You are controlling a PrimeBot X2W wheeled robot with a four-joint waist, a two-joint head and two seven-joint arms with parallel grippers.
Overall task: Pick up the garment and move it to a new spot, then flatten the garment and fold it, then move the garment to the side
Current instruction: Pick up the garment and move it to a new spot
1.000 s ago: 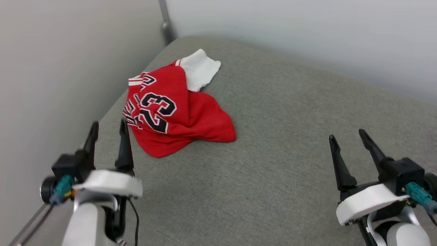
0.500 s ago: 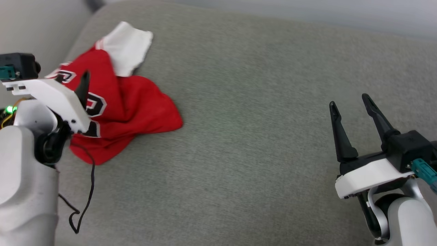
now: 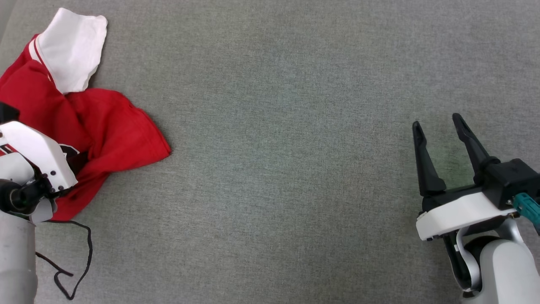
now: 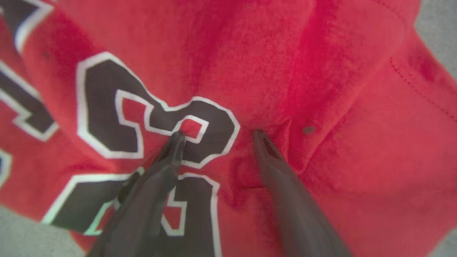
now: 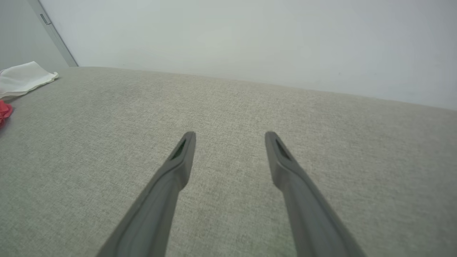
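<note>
The garment (image 3: 105,131) lies crumpled at the 9 o'clock edge of the grey cushion (image 3: 274,169) in the head view. Its left part is cut off by the frame. A white sleeve (image 3: 71,46) sticks out of the heap toward 11 o'clock, with striped trim along its seam. The lettering is almost wholly hidden there by the left arm's white housing (image 3: 38,156), which covers the heap's 8 o'clock side along with that arm's fingers. A black cable (image 3: 80,253) loops on the cushion below it.

In the left wrist view, the left pincer (image 4: 218,135) stands wide open over the garment (image 4: 321,89). One fingertip is on the black, white-outlined "23" and the other is beside a small fold of red cloth. Nothing is clamped between them. Whether the tips press into the fabric or only meet it is hard to tell, as the picture is soft.

The right pincer (image 3: 437,120) sits at 4 o'clock in the head view, well apart from the garment. It is spread wide and empty, above bare cushion. Its own view shows the pincer (image 5: 230,135) pointing toward a pale wall (image 5: 250,43). The sleeve (image 5: 25,76) and a sliver of red are cut off at 9 o'clock.
</note>
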